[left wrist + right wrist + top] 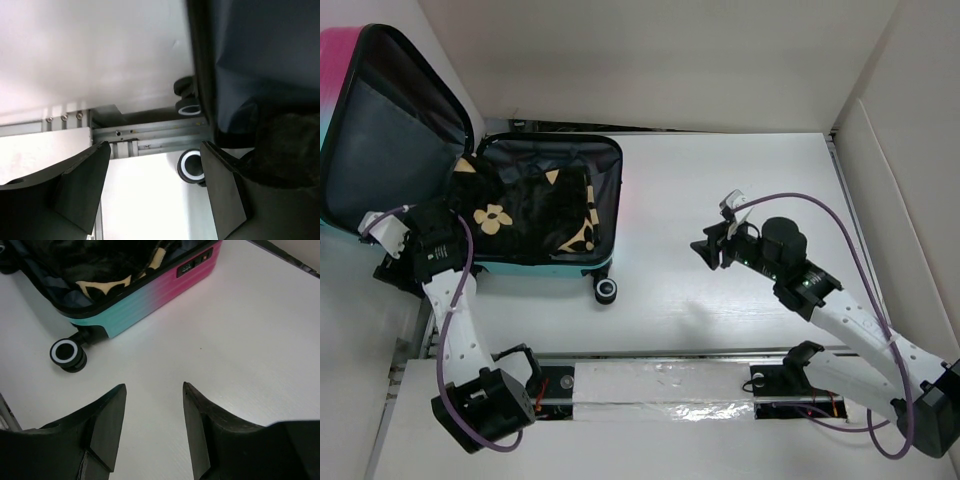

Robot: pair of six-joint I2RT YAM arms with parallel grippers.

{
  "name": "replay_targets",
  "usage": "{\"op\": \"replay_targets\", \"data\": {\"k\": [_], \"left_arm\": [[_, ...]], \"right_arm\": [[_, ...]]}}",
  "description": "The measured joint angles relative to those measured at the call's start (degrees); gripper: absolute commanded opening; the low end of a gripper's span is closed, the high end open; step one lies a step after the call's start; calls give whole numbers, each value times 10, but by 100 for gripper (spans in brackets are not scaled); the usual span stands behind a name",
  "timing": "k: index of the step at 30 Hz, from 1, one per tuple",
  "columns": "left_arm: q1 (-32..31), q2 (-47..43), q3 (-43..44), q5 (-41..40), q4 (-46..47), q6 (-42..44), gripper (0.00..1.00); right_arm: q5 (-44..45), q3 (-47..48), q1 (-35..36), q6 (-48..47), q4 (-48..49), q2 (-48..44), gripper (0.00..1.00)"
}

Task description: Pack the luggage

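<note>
Free table [740, 180] R of open luggage [535, 160]

The luggage [147, 296] shell fades from hot pink into teal, edged with black trim. Its lining [390, 130] is dark grey. The wheel [67, 354] is black with a white ring. The cloth [525, 190] is black, printed with tan flowers and petal shapes. The left claw [155, 165] and right claw [152, 405] are matte black, on white arm links [455, 310] with purple cables [850, 240]. The surface [720, 170] is plain white, with a crinkled silver foil strip [660, 392].
</note>
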Motion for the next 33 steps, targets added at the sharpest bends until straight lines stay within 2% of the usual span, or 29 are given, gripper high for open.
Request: {"op": "replay_targets", "data": {"k": [7, 10, 11, 16, 17, 18, 23, 26, 31, 33], "left_arm": [[-1, 51, 121, -18, 13, 15, 67], [-1, 69, 146, -22, 20, 18, 55], [-1, 75, 151, -24, 22, 19, 45], [-1, 95, 156, -30, 22, 17, 18], [-1, 95, 156, -31, 20, 17, 3], [-1, 94, 156, -33, 18, 18, 0], [-23, 91, 156, -43, 24, 29, 0], [-131, 68, 114, -122, 89, 97, 0], [-393, 23, -12, -285, 292, 332, 0], [-469, 20, -54, -321, 361, 416, 0]], "right_arm": [[4, 2, 46, -10, 0, 2, 55], [14, 2, 51, -14, 0, 3, 55], [18, 3, 51, -15, 0, 5, 55], [48, 6, 51, -15, -1, 28, 55], [56, 6, 51, -15, -1, 32, 55], [64, 6, 51, -14, -3, 36, 55], [80, 6, 47, -11, -9, 49, 55], [83, 6, 43, -8, -9, 54, 55], [83, 9, 42, -6, -10, 64, 55], [83, 9, 42, -6, -10, 67, 55]]}}
